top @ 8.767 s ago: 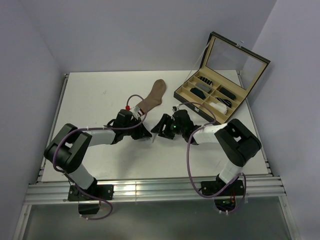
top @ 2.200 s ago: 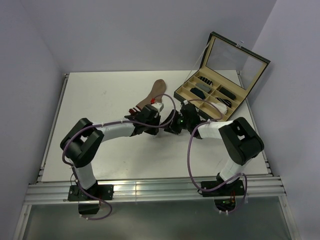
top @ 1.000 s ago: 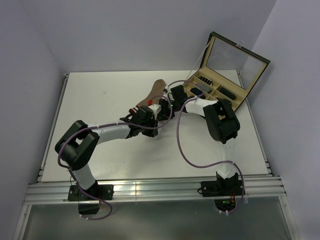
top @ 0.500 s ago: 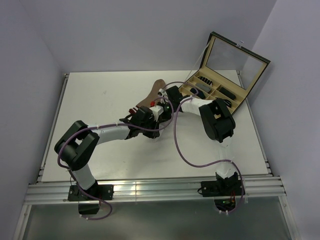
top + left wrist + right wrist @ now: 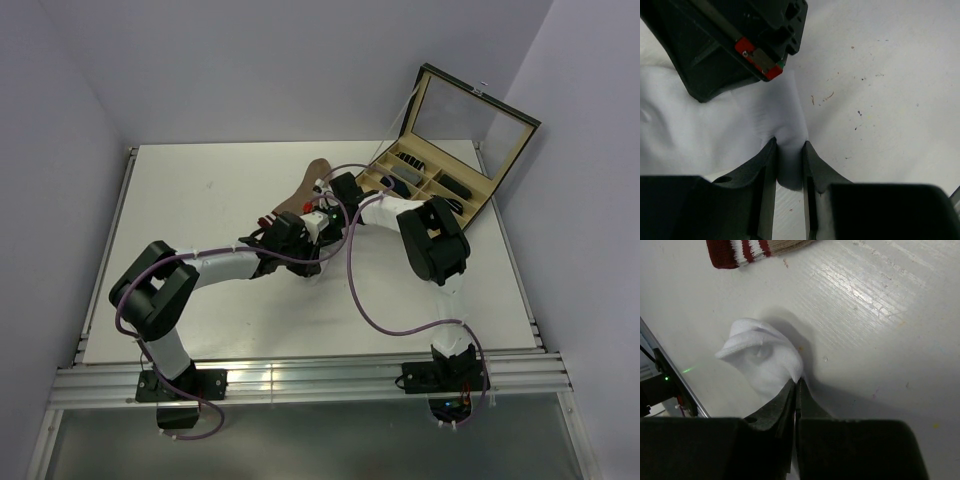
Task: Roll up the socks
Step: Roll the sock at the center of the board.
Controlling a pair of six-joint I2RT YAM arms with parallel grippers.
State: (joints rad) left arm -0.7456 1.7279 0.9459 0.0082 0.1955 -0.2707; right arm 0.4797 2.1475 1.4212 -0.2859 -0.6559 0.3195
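The white sock (image 5: pixel 765 360) lies bunched on the table, and both grippers hold it. My left gripper (image 5: pixel 789 159) is shut on a fold of the white sock (image 5: pixel 715 135). My right gripper (image 5: pixel 796 383) is shut with its tips pinching the sock's edge. The tan-brown sock (image 5: pixel 312 178) lies flat just behind, its red-and-white striped cuff (image 5: pixel 740 251) near the white one. From above, the left gripper (image 5: pixel 308 238) and the right gripper (image 5: pixel 326 210) meet over the white sock and hide most of it.
An open box (image 5: pixel 425 190) with a raised mirrored lid stands at the back right, with dark sock rolls in its compartments. The right gripper's black body (image 5: pixel 730 40) sits close in front of my left fingers. The white table (image 5: pixel 200 200) stretches left.
My right gripper has shut onto the white sock's edge after moving down toward it. The left gripper has turned and closed on the sock.
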